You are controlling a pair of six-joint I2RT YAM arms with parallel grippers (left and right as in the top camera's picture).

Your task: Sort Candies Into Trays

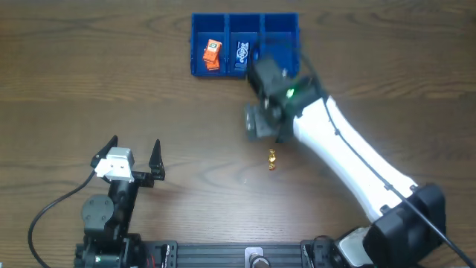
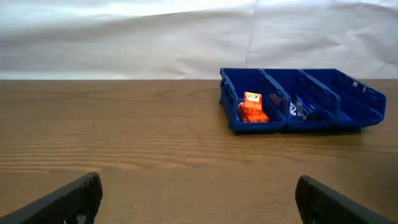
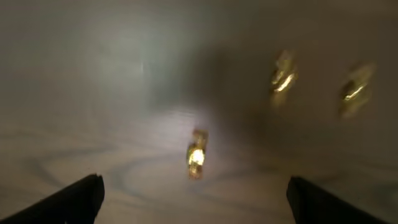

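Note:
A blue tray [image 1: 245,21] with three compartments stands at the table's far middle. Orange candies [image 1: 213,53] lie in its left compartment and a blue-wrapped candy [image 1: 241,52] in the middle one; both also show in the left wrist view, the orange candies [image 2: 253,107] and the blue candy [image 2: 300,109]. One gold candy [image 1: 273,159] lies on the wood nearer the front. My right gripper [image 1: 260,125] hangs open above it, the gold candy [image 3: 196,158] between its spread fingers. Two more blurred gold shapes [image 3: 283,78] show beyond. My left gripper [image 1: 135,144] stands open at the front left, holding nothing.
The right arm's white link [image 1: 349,160] crosses the right half of the table and the arm's black wrist covers part of the tray's right compartment [image 1: 280,30]. Bare wooden tabletop [image 1: 89,82] spreads to the left.

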